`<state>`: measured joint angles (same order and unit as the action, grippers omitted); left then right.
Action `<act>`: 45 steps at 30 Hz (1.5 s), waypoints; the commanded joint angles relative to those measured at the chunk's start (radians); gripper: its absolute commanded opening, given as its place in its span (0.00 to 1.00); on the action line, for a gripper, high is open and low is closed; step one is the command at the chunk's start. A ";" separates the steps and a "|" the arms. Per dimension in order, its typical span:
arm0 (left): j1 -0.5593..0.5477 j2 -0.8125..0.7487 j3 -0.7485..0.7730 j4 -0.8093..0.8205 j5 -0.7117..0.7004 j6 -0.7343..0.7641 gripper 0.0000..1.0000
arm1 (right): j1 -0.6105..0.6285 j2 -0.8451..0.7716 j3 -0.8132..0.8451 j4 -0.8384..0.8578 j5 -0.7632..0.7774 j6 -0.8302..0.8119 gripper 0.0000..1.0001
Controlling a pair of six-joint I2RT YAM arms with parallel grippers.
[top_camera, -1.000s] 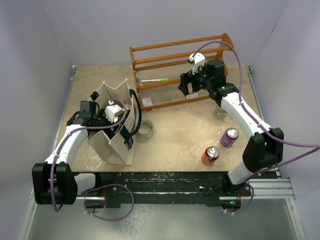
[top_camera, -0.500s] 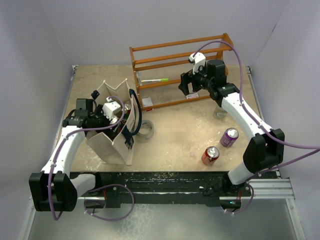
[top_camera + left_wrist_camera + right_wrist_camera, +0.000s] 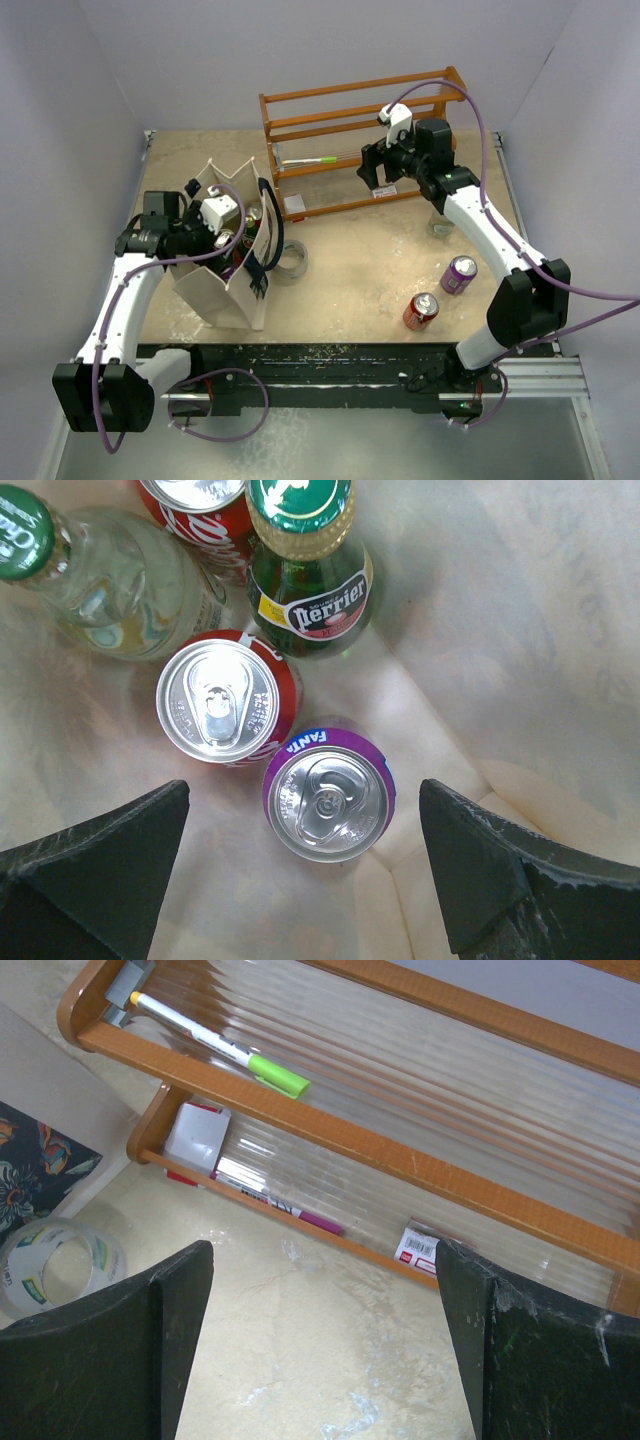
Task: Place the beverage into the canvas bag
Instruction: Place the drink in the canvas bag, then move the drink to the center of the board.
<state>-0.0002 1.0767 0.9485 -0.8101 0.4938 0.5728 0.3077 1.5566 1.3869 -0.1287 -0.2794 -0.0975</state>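
Note:
The cream canvas bag (image 3: 222,296) with navy handles stands at the left of the table. My left gripper (image 3: 214,222) hangs open over its mouth. In the left wrist view a purple Fanta can (image 3: 330,795) stands upright on the bag's floor (image 3: 470,630), free between and below my wide-apart left gripper (image 3: 305,865) fingers. Beside it stand a red can (image 3: 218,700), a green Perrier bottle (image 3: 305,570) and a clear bottle (image 3: 110,575). My right gripper (image 3: 376,172) hovers open and holding nothing in front of the wooden rack (image 3: 300,105).
A purple can (image 3: 459,273) and a red can (image 3: 420,311) stand on the table at the right. A tape roll (image 3: 291,262) lies beside the bag. The rack (image 3: 420,1165) holds a green-capped pen (image 3: 225,1055) and small cards, just ahead of my right gripper (image 3: 325,1345).
My left arm has swung its elbow out to the left and the gripper has risen a little over the bag, its jaws widening. The right arm has stayed put.

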 commanded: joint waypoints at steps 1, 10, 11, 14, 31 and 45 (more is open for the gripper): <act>0.006 -0.030 0.079 -0.019 0.035 0.004 0.99 | 0.007 -0.041 0.017 0.035 -0.010 -0.007 0.93; 0.006 -0.016 0.188 0.016 0.061 -0.084 0.99 | 0.007 -0.044 0.015 0.038 -0.015 -0.003 0.93; 0.006 -0.013 0.202 0.023 0.064 -0.101 0.99 | 0.007 -0.046 0.013 0.038 -0.015 -0.004 0.93; 0.012 0.004 0.243 0.058 0.085 -0.156 0.99 | 0.007 -0.054 0.004 0.036 -0.012 -0.003 0.93; 0.018 0.210 0.557 0.224 0.106 -0.401 0.99 | -0.052 -0.154 -0.043 -0.020 0.014 -0.024 0.99; -0.138 0.351 0.725 0.293 -0.080 -0.317 0.99 | -0.335 -0.312 -0.218 -0.096 0.023 0.023 0.97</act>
<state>-0.1265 1.4105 1.6081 -0.5842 0.4736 0.2310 0.0086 1.2964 1.2068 -0.2073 -0.2779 -0.0761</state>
